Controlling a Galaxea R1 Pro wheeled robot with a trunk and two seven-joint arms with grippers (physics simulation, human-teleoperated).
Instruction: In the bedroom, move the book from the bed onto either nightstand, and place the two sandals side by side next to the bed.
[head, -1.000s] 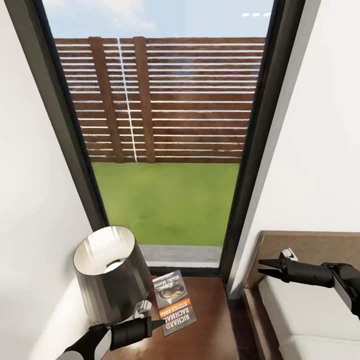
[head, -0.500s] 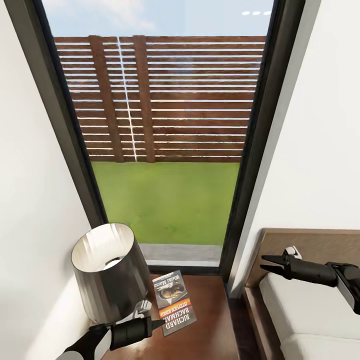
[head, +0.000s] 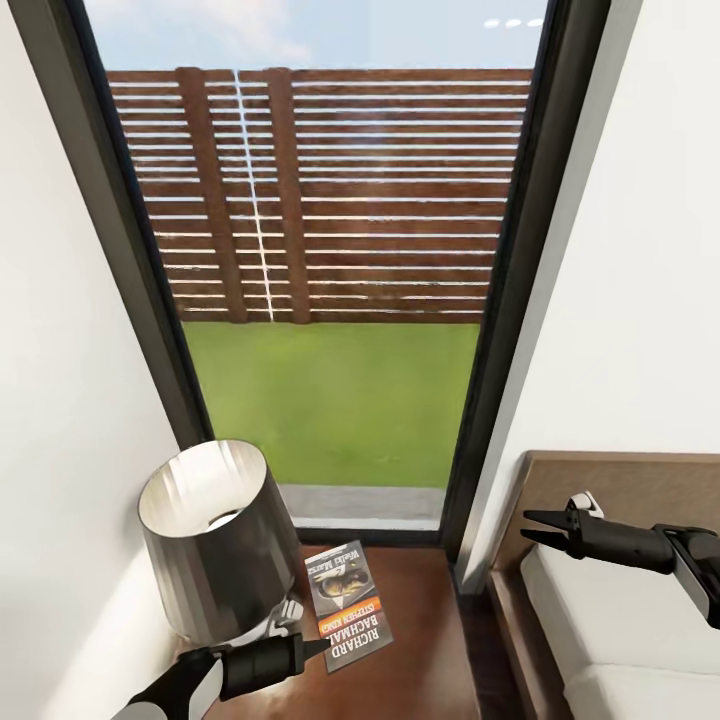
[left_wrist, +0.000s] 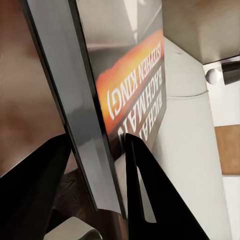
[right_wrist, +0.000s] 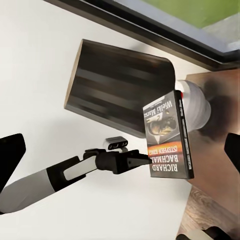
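Note:
The book (head: 347, 603), dark grey with an orange band, is tilted over the nightstand (head: 425, 640) beside the lamp. My left gripper (head: 320, 648) is shut on the book's raised long edge. In the left wrist view the book (left_wrist: 130, 95) sits between the two fingers (left_wrist: 150, 195). The right wrist view shows the book (right_wrist: 167, 137) with its other long edge down by the nightstand top (right_wrist: 215, 155); whether it touches I cannot tell. My right gripper (head: 527, 527) hovers open over the bed (head: 620, 620) by the headboard (head: 640, 485). The two sandals are out of view.
A lamp (head: 212, 540) with a metallic grey shade fills the nightstand's left half, close to the book and my left arm. Behind stands the tall dark-framed window (head: 335, 300) onto grass and a slatted fence. White walls close in on both sides.
The whole picture has shifted slightly, so the camera moved. My right gripper has stayed in about the same place by the headboard. The left gripper still holds the book in the same place.

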